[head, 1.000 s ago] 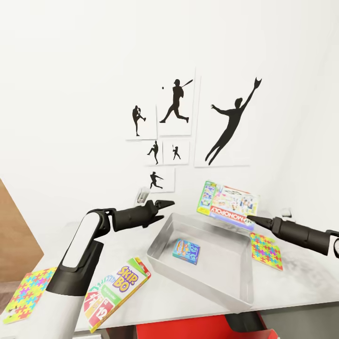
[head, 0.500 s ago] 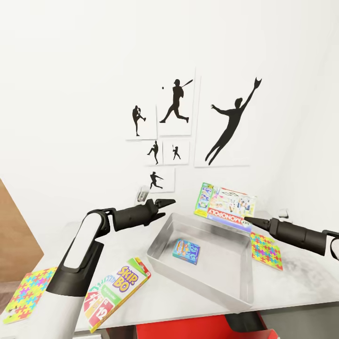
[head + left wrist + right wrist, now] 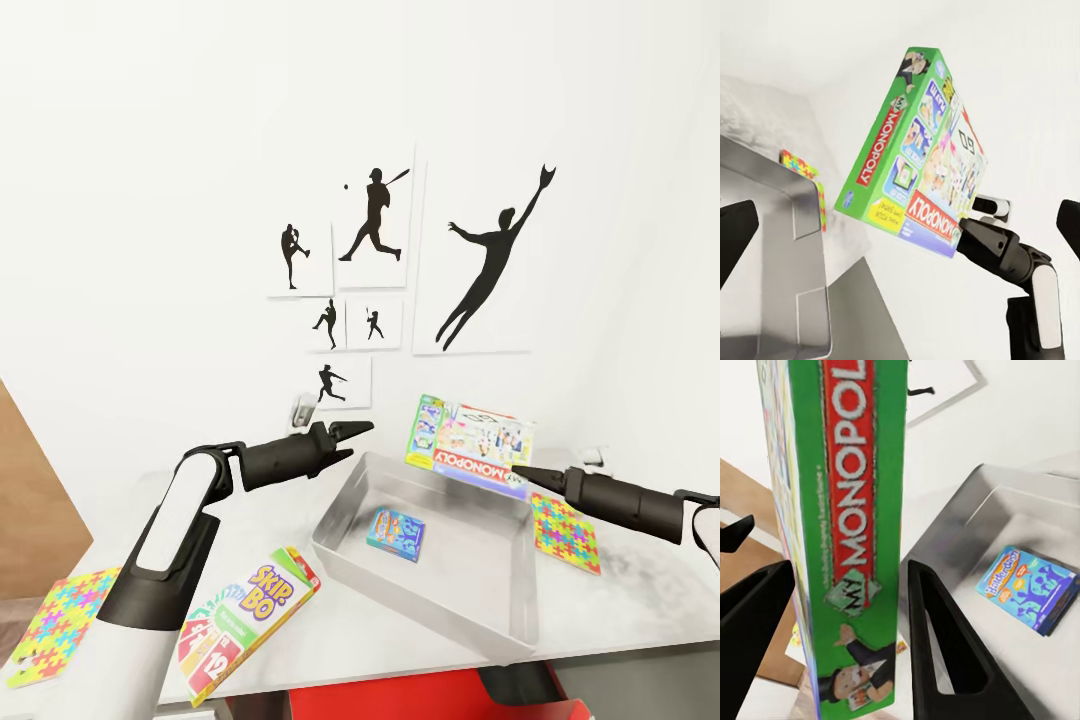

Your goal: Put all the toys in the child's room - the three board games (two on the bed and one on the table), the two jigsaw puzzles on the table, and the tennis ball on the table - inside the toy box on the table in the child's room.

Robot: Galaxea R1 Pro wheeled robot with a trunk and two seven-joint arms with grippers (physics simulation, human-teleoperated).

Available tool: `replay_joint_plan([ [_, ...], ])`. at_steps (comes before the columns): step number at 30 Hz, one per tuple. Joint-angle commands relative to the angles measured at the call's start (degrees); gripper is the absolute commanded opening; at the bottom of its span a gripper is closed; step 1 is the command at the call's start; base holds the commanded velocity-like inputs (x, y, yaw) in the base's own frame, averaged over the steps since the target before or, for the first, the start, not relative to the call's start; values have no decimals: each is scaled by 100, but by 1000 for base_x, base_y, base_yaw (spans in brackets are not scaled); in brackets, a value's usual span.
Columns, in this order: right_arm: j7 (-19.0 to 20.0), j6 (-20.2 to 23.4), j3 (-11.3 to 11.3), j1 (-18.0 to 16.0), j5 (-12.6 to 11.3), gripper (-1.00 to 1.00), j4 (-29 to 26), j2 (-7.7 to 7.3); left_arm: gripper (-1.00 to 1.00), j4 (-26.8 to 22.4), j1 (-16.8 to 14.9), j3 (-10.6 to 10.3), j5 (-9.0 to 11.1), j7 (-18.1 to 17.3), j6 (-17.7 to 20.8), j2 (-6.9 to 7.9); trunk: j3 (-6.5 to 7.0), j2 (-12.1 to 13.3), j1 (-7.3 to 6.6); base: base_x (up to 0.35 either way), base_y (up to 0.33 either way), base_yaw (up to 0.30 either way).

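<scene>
My right gripper (image 3: 520,473) is shut on the white-green Monopoly box (image 3: 468,445), holding it tilted in the air above the far edge of the grey toy box (image 3: 338,520). In the right wrist view the Monopoly box (image 3: 844,532) stands edge-on between the two black fingers (image 3: 945,645). A blue board game (image 3: 396,533) lies flat inside the toy box. The Skip-Bo box (image 3: 250,618) rests on the table (image 3: 640,590) near its front edge. My left gripper (image 3: 355,432) hangs open and empty over the toy box's far left corner. Jigsaw puzzles lie right (image 3: 565,530) and far left (image 3: 60,620).
Black baseball-player silhouettes (image 3: 490,260) hang on the white wall behind the table. A small white part of the arm shows by each gripper. A wooden panel (image 3: 30,500) rises at the left, and something red (image 3: 400,700) shows below the table's front edge.
My right gripper has carried the Monopoly box leftward and a little lower, over the toy box's far edge. The left arm has stayed still.
</scene>
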Motion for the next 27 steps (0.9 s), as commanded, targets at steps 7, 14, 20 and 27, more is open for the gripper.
replay_joint_plan([
  [7,162,21,108,-5,45,-100,-5,-63,100,-4,1,-44,-121,-171,15,9,-14,-14,4,0,0,0],
  [14,310,21,286,-8,45,-100,-6,-201,100,-4,0,-100,-385,-538,15,14,-14,-14,4,0,0,0],
  [20,509,21,413,-11,45,-100,-6,-286,100,-4,8,-106,-626,-825,15,36,-14,-14,4,0,0,0],
  [27,666,21,476,-12,45,-100,-6,-364,100,-4,16,-114,-764,-1067,15,151,-14,-14,4,0,0,0],
])
